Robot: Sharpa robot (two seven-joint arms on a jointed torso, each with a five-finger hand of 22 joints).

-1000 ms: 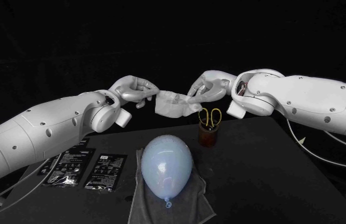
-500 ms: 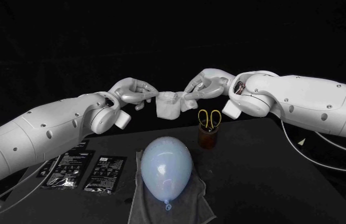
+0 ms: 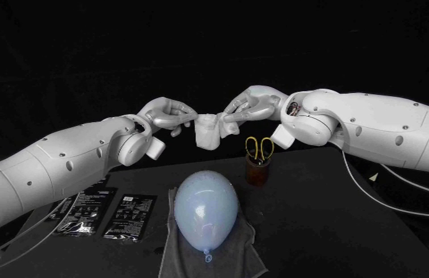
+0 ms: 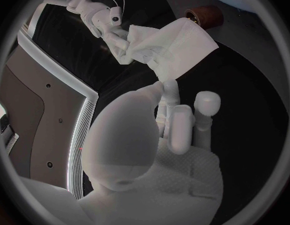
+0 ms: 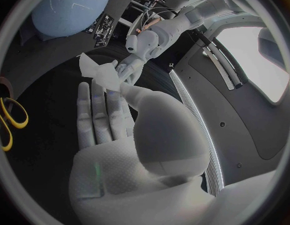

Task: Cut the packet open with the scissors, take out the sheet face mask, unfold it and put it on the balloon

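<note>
item: sheet face mask [image 3: 207, 131], white, folded into a small creased wad | place: midair, beyond the balloon [image 3: 206, 208] | left hand [image 3: 166, 115]: fingers pinched its left edge | right hand [image 3: 246, 107]: fingers pinched its right edge

Sheet mask [image 5: 99, 73] in right robot hand [image 5: 117, 130]

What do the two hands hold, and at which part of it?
Both hold the sheet mask by its top edge: the left hand at one end, the right hand at the other.
</note>
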